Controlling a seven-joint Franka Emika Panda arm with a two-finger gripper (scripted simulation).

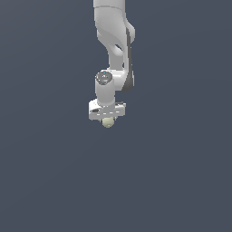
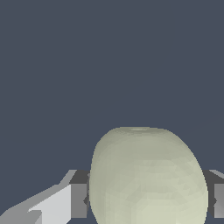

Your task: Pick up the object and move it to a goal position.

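Note:
The pale yellowish-green ball (image 1: 108,122) shows just under the white gripper (image 1: 107,119) in the exterior view, only its top hidden by the hand above it. In the wrist view the ball (image 2: 146,179) fills the space between the two fingers (image 2: 78,199), whose dark pads press against its sides. The gripper is shut on the ball. The white arm reaches down from the top of the exterior view.
A plain dark blue-grey surface (image 1: 54,181) lies all around. No other objects show.

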